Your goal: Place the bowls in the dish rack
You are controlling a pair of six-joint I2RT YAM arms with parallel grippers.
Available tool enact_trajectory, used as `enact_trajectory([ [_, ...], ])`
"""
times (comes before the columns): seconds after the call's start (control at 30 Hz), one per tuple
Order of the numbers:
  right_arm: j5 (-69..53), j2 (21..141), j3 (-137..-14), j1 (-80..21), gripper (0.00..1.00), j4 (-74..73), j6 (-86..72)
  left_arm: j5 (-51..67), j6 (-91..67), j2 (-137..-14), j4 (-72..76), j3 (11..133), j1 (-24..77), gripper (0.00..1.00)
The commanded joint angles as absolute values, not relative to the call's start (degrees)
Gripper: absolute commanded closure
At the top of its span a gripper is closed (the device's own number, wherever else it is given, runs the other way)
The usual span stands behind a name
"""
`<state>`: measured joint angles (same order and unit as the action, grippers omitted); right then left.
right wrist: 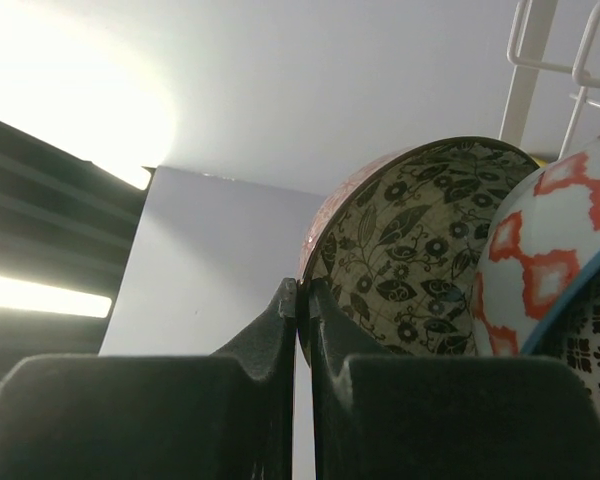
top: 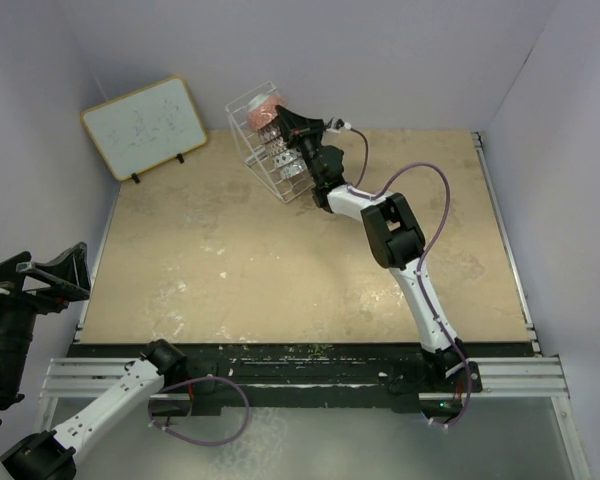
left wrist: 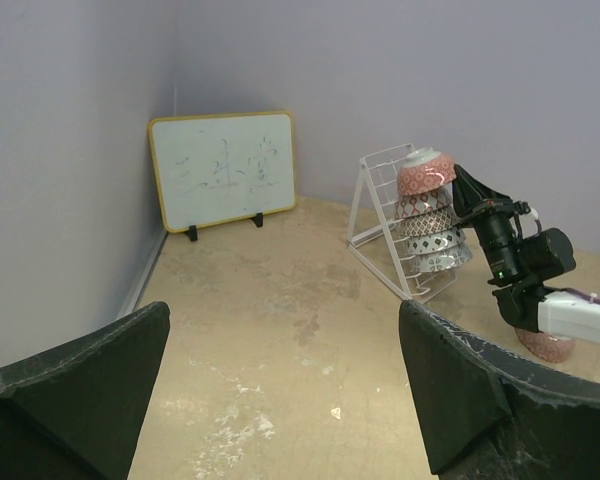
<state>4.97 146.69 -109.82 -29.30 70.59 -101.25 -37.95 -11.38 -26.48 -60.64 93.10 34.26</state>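
Note:
The white wire dish rack (top: 285, 172) stands at the back of the table and holds several patterned bowls (left wrist: 432, 235) on edge. At its top end sits a pink bowl (top: 262, 110) with a dark floral inside (right wrist: 410, 250). My right gripper (right wrist: 303, 290) is shut on that bowl's rim, one finger inside and one outside. A red-and-white bowl (right wrist: 540, 260) rests against it. One more pink bowl (left wrist: 546, 346) sits on the table under the right arm, partly hidden. My left gripper (left wrist: 285, 310) hangs open and empty at the near left (top: 40, 275), far from the rack (left wrist: 375, 215).
A wood-framed whiteboard (top: 143, 127) leans against the back left wall. Purple walls close in the table on three sides. The right arm (top: 395, 230) reaches diagonally across the right half of the tan tabletop (top: 240, 270).

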Motion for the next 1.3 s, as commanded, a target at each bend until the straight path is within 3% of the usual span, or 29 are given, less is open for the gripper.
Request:
enact_trajectory([
  [0.0,6.3,145.7,-113.6,-29.4,1.00,74.5,-102.6,-38.6,-10.9,-26.6,-60.1,93.6,34.7,0.01],
  [0.5,9.2,147.9,-118.2,-29.1,1.00,69.8,-101.3,-39.2,-11.1,-26.3,-61.0,94.0,34.8,0.01],
  [0.87,11.0,143.9,-113.9,-29.1,1.00,65.3,-100.2,-39.2,-11.5,-26.1,-61.1,93.4,34.8,0.01],
  [1.07,11.9,141.7,-112.9,-29.1,0.81,61.7,-98.3,-39.4,-11.6,-25.9,-61.0,93.5,34.9,0.01],
  [1.27,13.0,139.9,-110.4,-29.0,0.76,61.6,-98.9,-39.5,-11.8,-25.8,-61.2,93.4,35.0,0.01],
])
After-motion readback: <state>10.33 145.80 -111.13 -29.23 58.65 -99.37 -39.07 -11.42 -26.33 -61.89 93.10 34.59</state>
